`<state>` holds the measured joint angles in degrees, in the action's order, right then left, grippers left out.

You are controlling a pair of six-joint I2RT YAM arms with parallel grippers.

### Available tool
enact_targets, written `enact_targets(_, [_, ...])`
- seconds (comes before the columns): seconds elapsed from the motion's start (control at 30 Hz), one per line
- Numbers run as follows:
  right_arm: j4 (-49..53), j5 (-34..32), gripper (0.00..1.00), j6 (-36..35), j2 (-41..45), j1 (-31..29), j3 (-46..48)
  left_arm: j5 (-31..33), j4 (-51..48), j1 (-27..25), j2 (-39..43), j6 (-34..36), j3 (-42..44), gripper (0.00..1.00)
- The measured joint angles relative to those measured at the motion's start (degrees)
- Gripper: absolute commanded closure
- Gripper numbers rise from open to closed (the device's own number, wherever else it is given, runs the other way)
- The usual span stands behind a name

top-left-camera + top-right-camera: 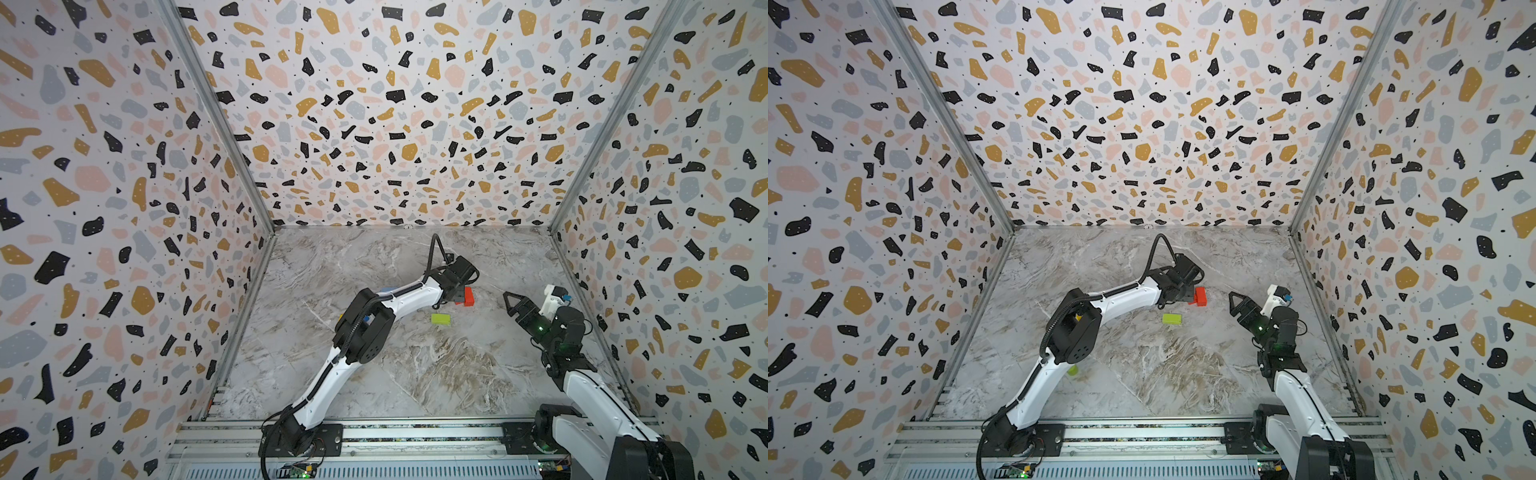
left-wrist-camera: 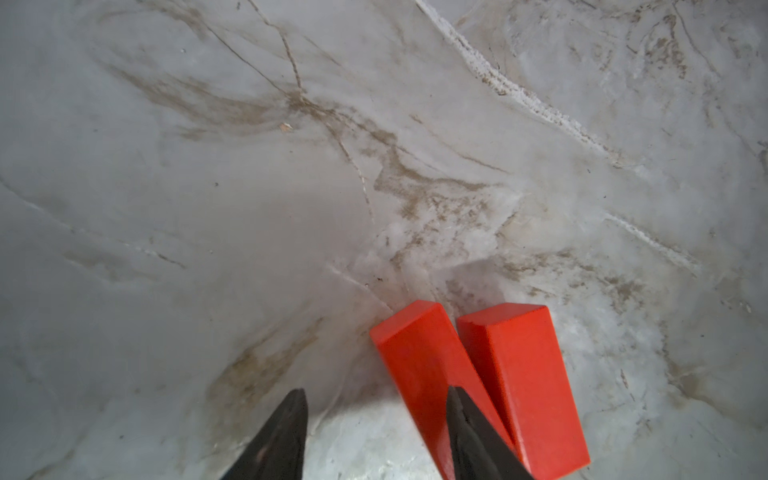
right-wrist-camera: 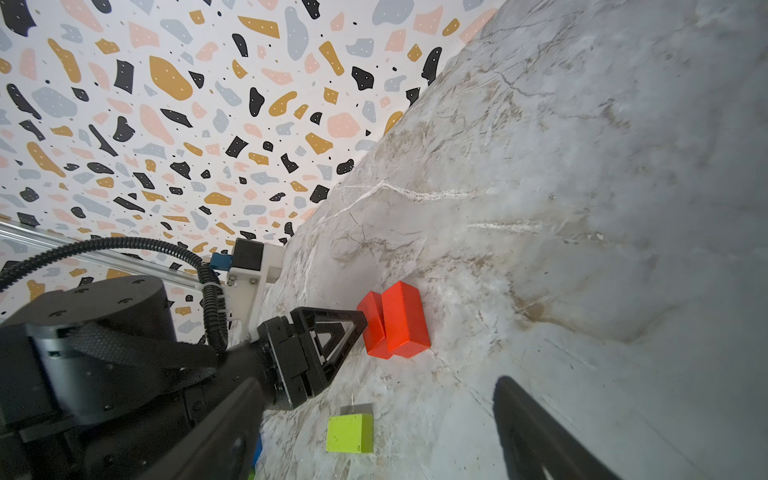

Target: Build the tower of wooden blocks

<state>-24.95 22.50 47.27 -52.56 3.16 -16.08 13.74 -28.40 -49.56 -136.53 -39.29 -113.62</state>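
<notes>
Two red wood blocks (image 1: 468, 296) (image 1: 1201, 296) stand upright side by side on the marble floor, touching at one end; in the left wrist view they are the left one (image 2: 419, 357) and the right one (image 2: 523, 374). My left gripper (image 2: 376, 390) (image 1: 458, 291) is open beside them, with the left block partly between its jaws. A lime green block (image 1: 440, 318) (image 3: 349, 433) lies flat in front of the red pair. My right gripper (image 1: 510, 300) (image 3: 376, 384) hovers open and empty to the right. No wood block tower is in view.
A lime cylinder (image 1: 1072, 370) peeks out from under the left arm, and a light blue block (image 1: 387, 289) shows behind its forearm. The left elbow (image 1: 365, 328) hangs over the floor's left middle. Terrazzo walls close three sides. An aluminium rail (image 1: 415, 432) runs along the front.
</notes>
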Motion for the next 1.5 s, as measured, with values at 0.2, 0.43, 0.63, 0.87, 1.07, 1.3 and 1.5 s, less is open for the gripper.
enact_targets(0.2, [-0.11,0.02,0.12,0.00,-0.31,0.00,0.00,-0.22,0.02,0.00,0.00,-1.36,-0.94,0.45])
enact_targets(0.43, [-0.17,0.04,0.12,0.00,-0.35,0.00,0.00,-0.33,0.07,-0.04,-0.20,-3.65,-4.17,0.46])
enact_targets(0.63, [-0.17,0.17,0.12,0.00,-0.35,0.00,0.00,-0.37,0.35,-0.13,-1.88,-5.14,-6.29,0.47])
enact_targets(0.87, [-0.17,0.24,0.12,-0.02,-0.33,0.00,0.00,-0.39,-0.20,-0.33,-4.39,-5.55,-6.36,0.47])
enact_targets(1.07, [-0.17,0.24,0.12,-0.02,-0.33,0.00,0.00,-0.39,-0.04,-0.37,-4.48,-5.79,-6.36,0.48])
enact_targets(1.3, [-0.17,0.24,0.12,-0.02,-0.31,0.00,0.00,-0.33,0.31,-0.37,-5.49,-5.92,-6.38,0.51])
enact_targets(1.5, [-0.17,0.24,0.12,-0.02,-0.31,0.00,0.00,0.37,0.09,-0.39,-5.62,-5.84,-6.38,0.57])
